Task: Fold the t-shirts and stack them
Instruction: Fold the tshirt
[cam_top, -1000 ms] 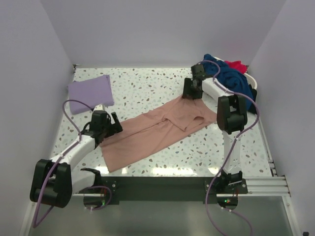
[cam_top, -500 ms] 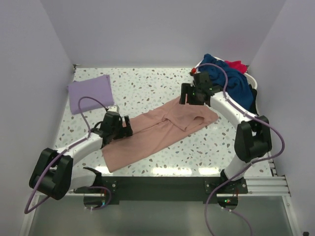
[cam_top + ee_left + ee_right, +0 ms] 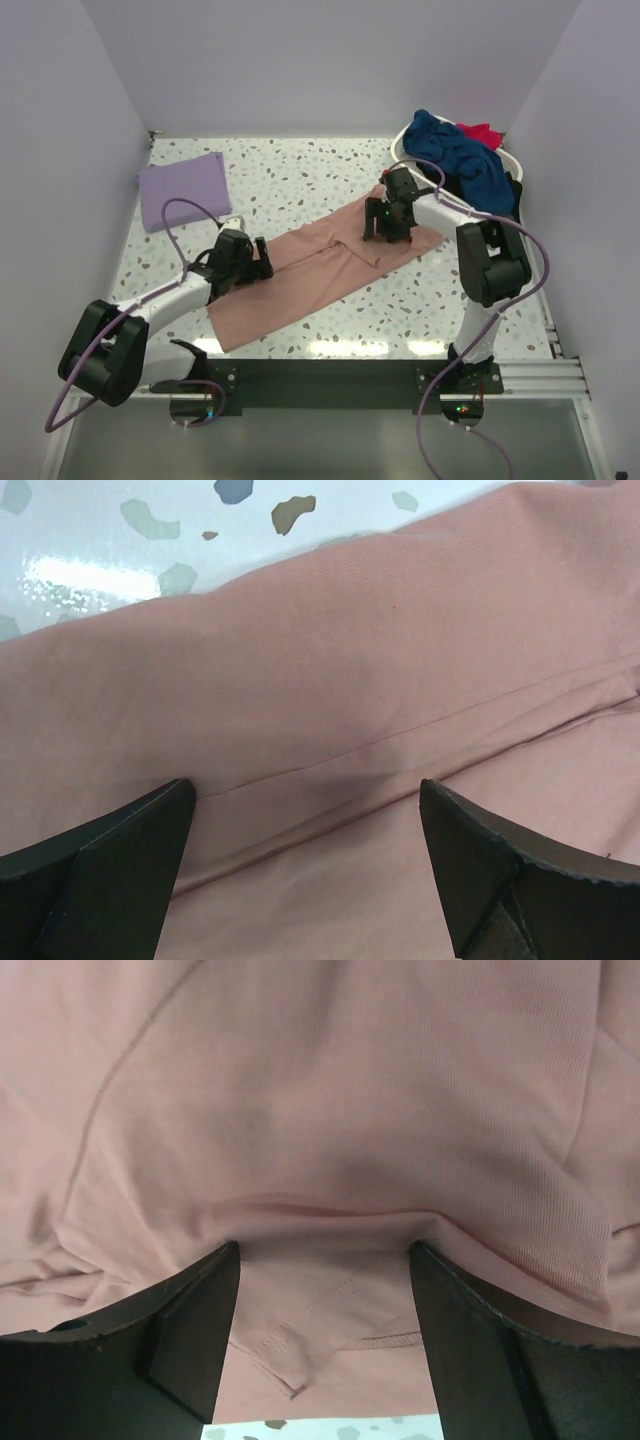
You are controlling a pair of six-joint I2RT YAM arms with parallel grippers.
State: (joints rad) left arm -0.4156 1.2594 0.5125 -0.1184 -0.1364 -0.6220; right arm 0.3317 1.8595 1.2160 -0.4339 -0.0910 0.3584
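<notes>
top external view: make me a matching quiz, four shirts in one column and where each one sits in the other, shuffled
Things:
1. pink t-shirt
2. lavender t-shirt
3. navy blue t-shirt
4. red t-shirt

Places:
a. heaped over the white basket at the far right
b. laid out across the middle of the table
c. only a small bit showing, at the far right corner
d. folded, at the far left

Pairs: 1-b, 2-d, 3-a, 4-c
</notes>
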